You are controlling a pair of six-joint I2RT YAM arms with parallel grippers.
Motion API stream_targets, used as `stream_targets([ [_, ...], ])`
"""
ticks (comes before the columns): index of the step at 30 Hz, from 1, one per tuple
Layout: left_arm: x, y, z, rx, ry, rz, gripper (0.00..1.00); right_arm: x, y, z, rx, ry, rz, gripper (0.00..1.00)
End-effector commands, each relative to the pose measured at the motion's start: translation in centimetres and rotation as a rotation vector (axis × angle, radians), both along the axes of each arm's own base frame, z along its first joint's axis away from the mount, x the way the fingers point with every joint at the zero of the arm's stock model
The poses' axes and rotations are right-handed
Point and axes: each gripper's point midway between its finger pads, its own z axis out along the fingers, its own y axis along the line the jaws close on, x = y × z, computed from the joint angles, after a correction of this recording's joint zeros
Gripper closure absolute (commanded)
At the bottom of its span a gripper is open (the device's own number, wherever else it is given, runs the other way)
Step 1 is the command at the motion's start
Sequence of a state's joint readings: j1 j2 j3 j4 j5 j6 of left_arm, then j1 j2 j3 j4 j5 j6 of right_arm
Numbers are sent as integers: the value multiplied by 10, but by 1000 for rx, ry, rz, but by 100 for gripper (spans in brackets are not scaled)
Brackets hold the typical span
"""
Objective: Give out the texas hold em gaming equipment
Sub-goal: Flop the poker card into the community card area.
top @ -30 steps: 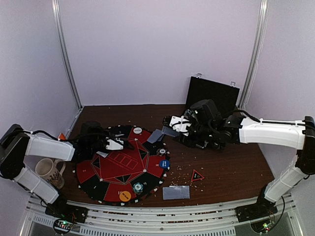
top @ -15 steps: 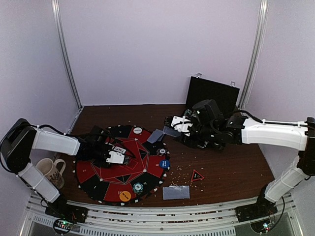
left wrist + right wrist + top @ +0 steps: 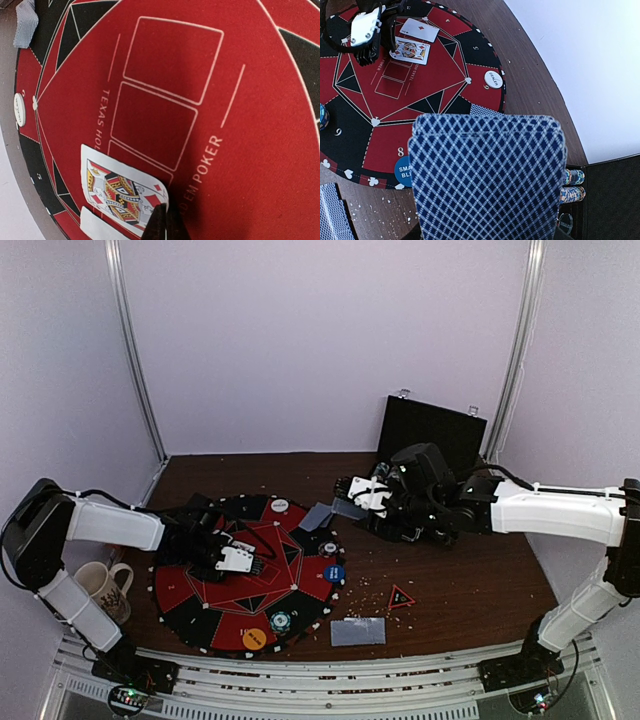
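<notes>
Left tool (image 3: 165,222): together, tips touching face-up court card (image 3: 120,192) on red-black felt mat (image 3: 240,100) | right tool (image 3: 350,505): clamped on blue-checked card stack (image 3: 487,175)

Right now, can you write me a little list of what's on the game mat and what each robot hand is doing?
Mat: round, red and black, on a brown table
Left gripper: shut, pinching a corner of a face-up picture card on the mat's red middle
Beside it: second face-up card
Right gripper: holding blue-backed cards off the mat's right side
Discs on mat: white disc, blue disc, orange disc
Chip: striped edge, near the orange disc
Off the mat: face-down cards
</notes>
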State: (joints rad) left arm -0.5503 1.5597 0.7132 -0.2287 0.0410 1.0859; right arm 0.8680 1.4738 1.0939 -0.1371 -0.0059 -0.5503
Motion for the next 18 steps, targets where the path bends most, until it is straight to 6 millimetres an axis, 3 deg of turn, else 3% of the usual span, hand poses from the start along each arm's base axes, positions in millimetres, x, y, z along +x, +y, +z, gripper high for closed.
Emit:
stream_targets([
  [1,-24,26,-28,106,115,40,93,1,-7,14,15,-29,-21,49],
  [8,-24,36,-32,153,121,77,74,1,-7,14,16,-28,-20,49],
  [13,-29,38,-29,153,155,105,74,2,-8,13,10,-28,-23,49],
  [15,-26,27,-17,107,161,111,74,1,-8,12,8,-27,-23,49],
  [18,-16,-3,23,-58,142,128,74,2,-8,11,5,-27,-23,49],
])
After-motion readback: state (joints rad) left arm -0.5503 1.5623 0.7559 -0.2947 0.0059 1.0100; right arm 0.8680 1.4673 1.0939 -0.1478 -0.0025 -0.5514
